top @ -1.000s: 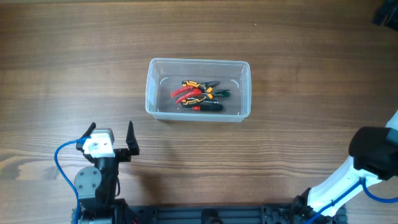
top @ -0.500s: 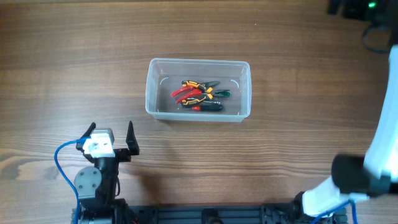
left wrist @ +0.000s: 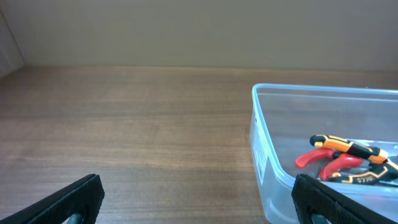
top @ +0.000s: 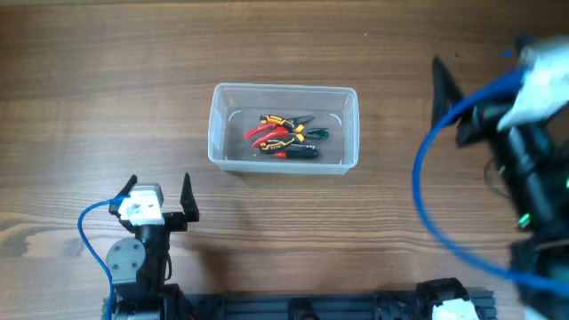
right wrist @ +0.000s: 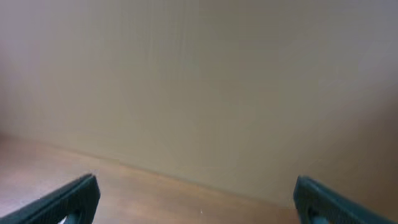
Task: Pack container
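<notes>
The clear plastic container sits at the table's middle, holding several hand tools with red, orange and black handles. It also shows at the right of the left wrist view, tools inside. My left gripper is open and empty near the front left edge, below and left of the container; in the left wrist view only bare wood lies between its fingers. My right gripper is blurred at the far right, raised; its wrist view shows the fingers wide apart and empty, facing a beige wall.
The wooden table carries nothing else. A blue cable loops off the right arm over the right side. The left arm's base stands at the front edge.
The right arm has risen from the back right corner and moved left and slightly forward, its gripper now blurred at the far right. The left arm, container and tools have not moved.
</notes>
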